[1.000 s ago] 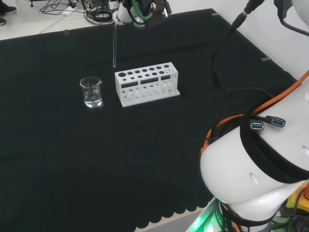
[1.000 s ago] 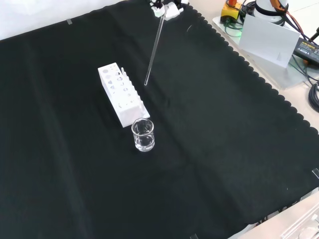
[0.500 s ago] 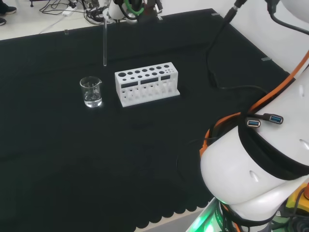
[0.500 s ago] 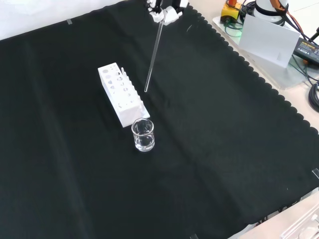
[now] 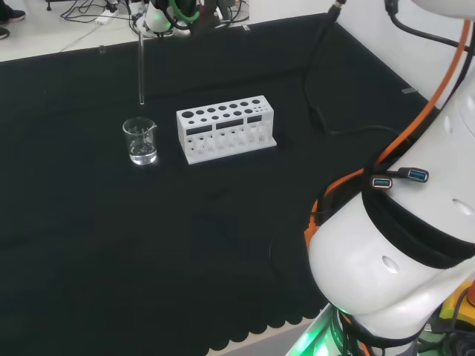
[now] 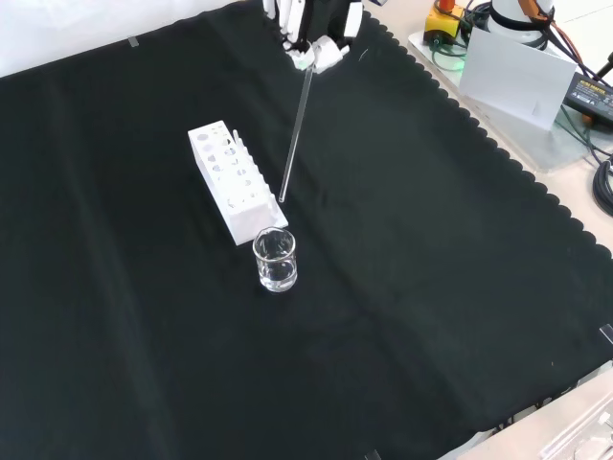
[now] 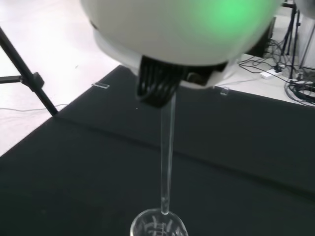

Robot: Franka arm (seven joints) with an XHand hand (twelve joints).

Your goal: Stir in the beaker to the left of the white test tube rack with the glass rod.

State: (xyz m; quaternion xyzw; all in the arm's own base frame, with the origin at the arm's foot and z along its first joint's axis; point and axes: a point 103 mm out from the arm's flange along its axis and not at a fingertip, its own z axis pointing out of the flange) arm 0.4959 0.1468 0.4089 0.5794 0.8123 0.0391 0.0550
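Observation:
A small clear glass beaker (image 5: 140, 141) with a little liquid stands on the black cloth, left of the white test tube rack (image 5: 225, 127) in the head view. In the front view the beaker (image 6: 275, 260) sits just below the rack (image 6: 233, 181). The hand (image 6: 313, 38) is shut on the top of a long glass rod (image 6: 295, 129), which hangs nearly upright. The rod's (image 5: 141, 68) lower tip hovers just above the beaker's rim. In the wrist view the rod (image 7: 167, 160) runs from a dark finger (image 7: 156, 84) to the beaker's mouth (image 7: 158, 226).
Black cloth (image 6: 431, 287) covers the bench around the beaker and rack. Cables and a stand leg lie on the floor beyond the far edge (image 5: 96, 18). A grey box (image 6: 512, 77) and devices sit off the cloth in the front view. The arm's white link (image 5: 401, 267) bulks at the head view's right.
The hand has carried the rod leftward in the head view, from over the rack's end to above the beaker. Beaker and rack have not moved.

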